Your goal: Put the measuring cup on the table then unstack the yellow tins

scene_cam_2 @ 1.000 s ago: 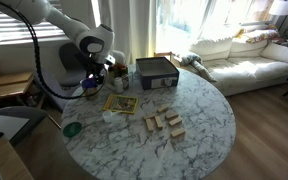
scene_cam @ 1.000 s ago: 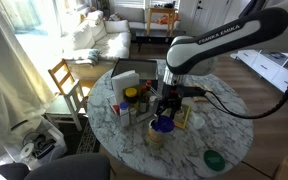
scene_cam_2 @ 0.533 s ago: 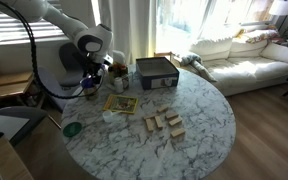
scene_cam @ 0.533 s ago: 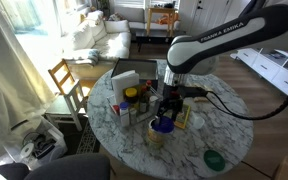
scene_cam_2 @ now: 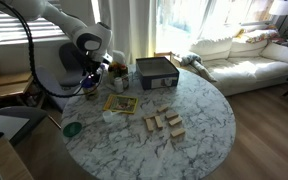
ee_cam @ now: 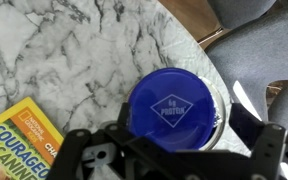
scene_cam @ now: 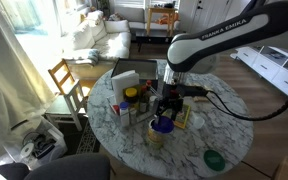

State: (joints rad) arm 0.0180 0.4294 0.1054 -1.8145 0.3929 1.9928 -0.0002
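Observation:
The blue plastic lid point(ee_cam: 176, 108) shows near the middle of the wrist view from above, with a white diamond logo on its top. It sits on top of a yellow tin point(scene_cam: 156, 137) near the edge of the marble table point(scene_cam: 227, 122). Only a thin pale tin rim point(ee_cam: 224, 102) shows around the lid in the wrist view. My gripper point(ee_cam: 176, 142) hangs just above the lid, open, its dark fingers point(ee_cam: 274, 148) spread wide on either side and touching nothing. In both exterior views the gripper point(scene_cam: 167, 108) point(scene_cam_2: 92, 82) points down over the tin.
A yellow picture book point(ee_cam: 14, 138) point(scene_cam_2: 121, 104) lies beside the tin. A flat green disc point(scene_cam: 215, 159) point(scene_cam_2: 72, 128) lies near the table edge. Jars point(scene_cam: 131, 97), a dark box point(scene_cam_2: 156, 72) and wooden blocks point(scene_cam_2: 164, 123) stand further in. A wooden chair point(scene_cam: 66, 78) is beside the table.

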